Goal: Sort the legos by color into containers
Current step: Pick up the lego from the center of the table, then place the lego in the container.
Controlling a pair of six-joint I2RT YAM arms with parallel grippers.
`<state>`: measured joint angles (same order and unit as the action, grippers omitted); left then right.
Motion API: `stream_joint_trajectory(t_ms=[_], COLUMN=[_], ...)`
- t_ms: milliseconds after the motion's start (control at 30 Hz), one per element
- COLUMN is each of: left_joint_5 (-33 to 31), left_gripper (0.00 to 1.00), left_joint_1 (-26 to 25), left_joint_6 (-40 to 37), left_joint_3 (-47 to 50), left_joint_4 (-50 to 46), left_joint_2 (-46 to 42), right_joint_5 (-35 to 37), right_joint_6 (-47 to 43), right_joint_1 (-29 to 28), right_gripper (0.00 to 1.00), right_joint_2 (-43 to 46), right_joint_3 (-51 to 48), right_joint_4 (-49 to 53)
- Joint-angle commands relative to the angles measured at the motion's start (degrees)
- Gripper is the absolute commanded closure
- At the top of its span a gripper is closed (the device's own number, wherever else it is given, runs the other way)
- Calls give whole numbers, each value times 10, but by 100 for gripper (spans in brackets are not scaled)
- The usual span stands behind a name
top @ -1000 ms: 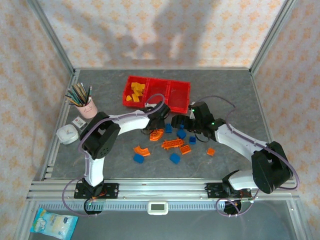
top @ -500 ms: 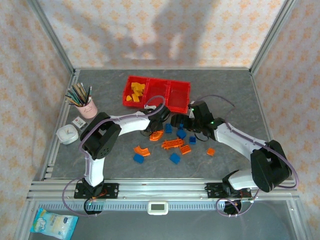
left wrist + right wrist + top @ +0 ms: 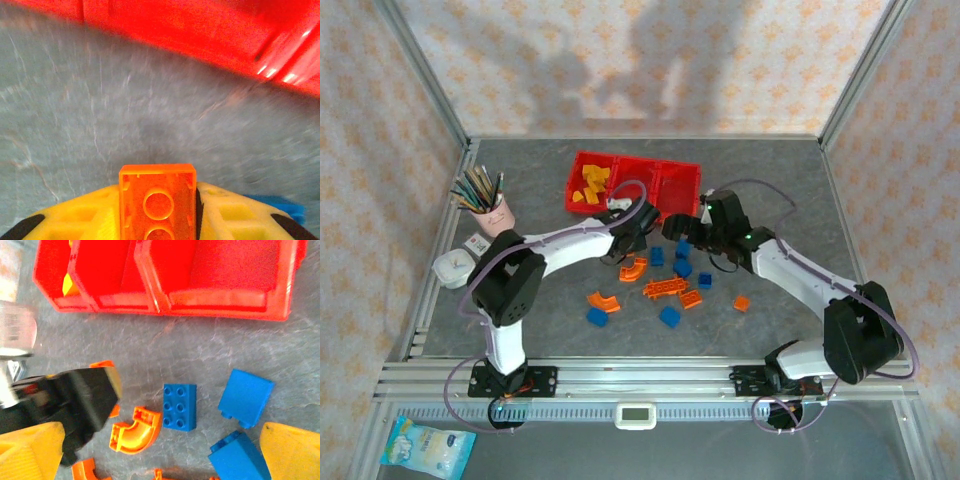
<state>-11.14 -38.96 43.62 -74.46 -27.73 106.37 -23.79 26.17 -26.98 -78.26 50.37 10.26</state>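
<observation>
In the leftmost of the red containers (image 3: pixel 672 190) lie yellow legos (image 3: pixel 591 183). Just in front of the bins, the left hand (image 3: pixel 626 240) is clamped on an orange brick (image 3: pixel 157 197), which sits between its yellow fingers (image 3: pixel 235 220) and faces the red wall. On the grey bench (image 3: pixel 100 115) beside it are an orange curved piece (image 3: pixel 134 430) and blue bricks (image 3: pixel 180 406). Over these the right hand (image 3: pixel 160 440) is spread wide and holds nothing.

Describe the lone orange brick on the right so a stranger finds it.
From the red containers at the back, come nearer across the loose bricks. The small orange brick lies past their right end, beside the right arm. Unlike other orange pieces, it sits alone, touching nothing.
</observation>
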Motion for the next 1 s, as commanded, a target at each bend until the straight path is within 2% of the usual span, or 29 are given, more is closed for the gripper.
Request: stream_joint_trajectory(t_ms=[0, 167, 233, 500, 600, 667, 800, 900, 967], left_joint_5=[-60, -53, -33, -11, -9, -13, -20, -6, 16], left_gripper=[61, 61, 61, 62, 59, 52, 45, 45, 45], left_joint_1=[17, 60, 78, 111, 112, 111, 113, 112, 109], left_joint_6=[-43, -113, -134, -187, -201, -205, -211, -209, -205], left_joint_3=[-58, -185, -243, -442, -496, -514, -516, -505, -464], left_joint_4=[-22, -32, -35, -66, -85, -92, -99, -122, -122], left_joint_2=[-26, 26, 79, 233, 269, 276, 260, 236, 204], right_joint_5=[8, 2, 5, 5, 9, 10, 2, -2, -7], right_joint_6=[21, 37, 41, 38, 32, 27, 21, 11, 7], right_joint_1=[22, 54, 60, 67, 67, 68, 67, 68, 68], right_gripper=[0, 0, 0, 0, 0, 0, 0, 0, 0], right_joint_2=[3, -9, -14, -26, -26, -25, -20, -14, -3], right_joint_3=[19, 26, 30, 53, 61, 67, 71, 77, 72], right_joint_4=[9, -9, -18, -17, -11, -6, -1, 19, 28])
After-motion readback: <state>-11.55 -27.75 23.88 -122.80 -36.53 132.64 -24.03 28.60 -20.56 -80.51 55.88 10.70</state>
